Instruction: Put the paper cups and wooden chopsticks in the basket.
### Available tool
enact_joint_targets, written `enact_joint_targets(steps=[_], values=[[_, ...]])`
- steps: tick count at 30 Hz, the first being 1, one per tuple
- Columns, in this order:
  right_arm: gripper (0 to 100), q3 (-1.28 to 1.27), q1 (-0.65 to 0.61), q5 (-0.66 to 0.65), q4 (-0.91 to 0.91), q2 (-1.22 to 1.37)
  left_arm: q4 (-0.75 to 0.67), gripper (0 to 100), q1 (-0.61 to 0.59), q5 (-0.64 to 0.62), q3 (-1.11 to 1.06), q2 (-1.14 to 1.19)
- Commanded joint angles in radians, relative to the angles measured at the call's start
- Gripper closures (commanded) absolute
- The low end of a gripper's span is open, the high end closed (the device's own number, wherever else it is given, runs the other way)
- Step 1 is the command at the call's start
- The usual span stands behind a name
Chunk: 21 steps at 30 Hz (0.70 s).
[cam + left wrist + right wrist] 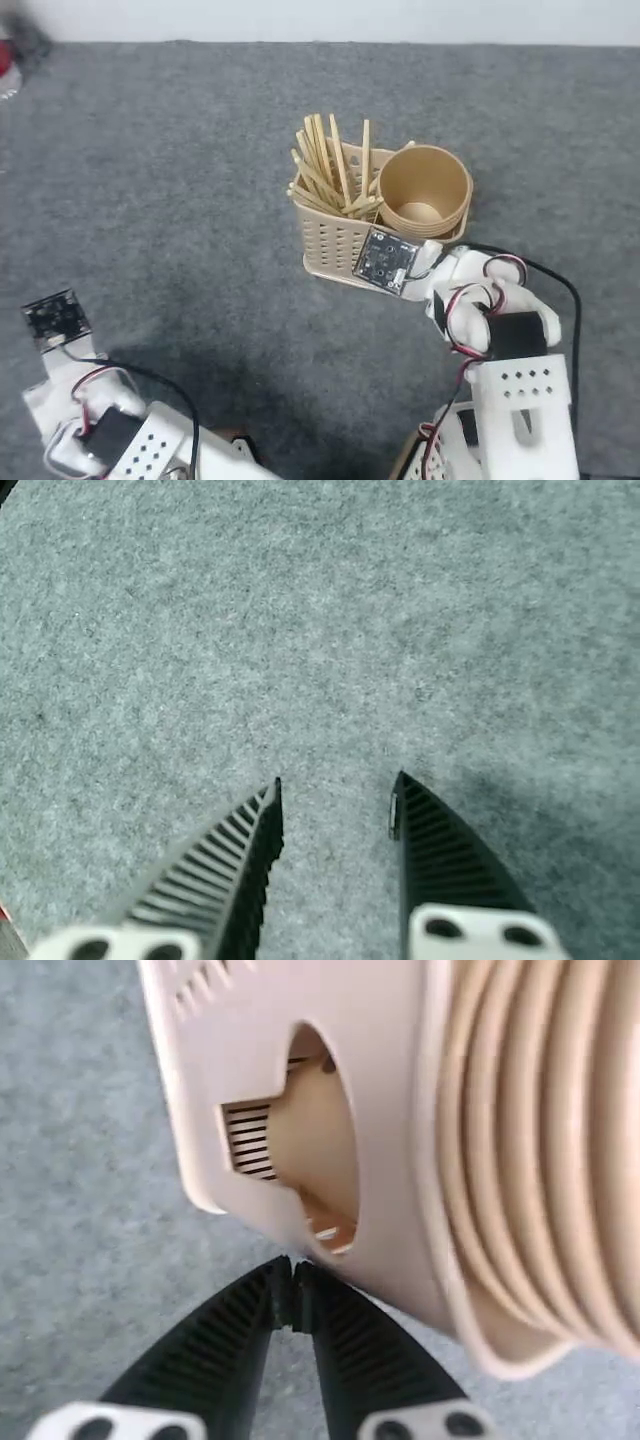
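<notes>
Basket [335, 248] set on the counter [180, 150], wooden chopsticks [328, 170] stood in its left part, paper cups [425, 190] nested in its right part, right tool [292, 1282] placed just before its near wall, left tool [335, 800] held well apart.

No writing, number or sign can be read anywhere. The right circuit board [386, 260], a small dark square on the right arm's wrist just beside the basket [330, 245], carries only tiny specks too small to make out. The same goes for the left circuit board [56, 314] on the left arm's wrist, toward the table's near left side.
</notes>
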<state>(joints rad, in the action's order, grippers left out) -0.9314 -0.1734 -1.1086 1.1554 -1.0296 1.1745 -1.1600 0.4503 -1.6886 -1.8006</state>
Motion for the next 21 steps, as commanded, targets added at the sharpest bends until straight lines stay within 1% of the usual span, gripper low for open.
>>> enact_joint_targets(steps=[1, 7, 16, 21], values=[[99.1, 0.005, 0.008, -0.009, -0.058, 0.005, 0.003, 83, 0.005, 0.008, 0.005, -0.018], [99.1, 0.005, 0.008, -0.006, -0.131, 0.007, 0.003, 83, 0.005, 0.008, 0.005, -0.018], [99.1, 0.003, 0.008, -0.011, -0.142, 0.01, 0.003, 83, 0.005, 0.008, 0.005, -0.018], [99.1, -0.025, 0.03, -0.011, -0.243, 0.116, 0.003, 83, 0.005, 0.008, 0.005, -0.018]])
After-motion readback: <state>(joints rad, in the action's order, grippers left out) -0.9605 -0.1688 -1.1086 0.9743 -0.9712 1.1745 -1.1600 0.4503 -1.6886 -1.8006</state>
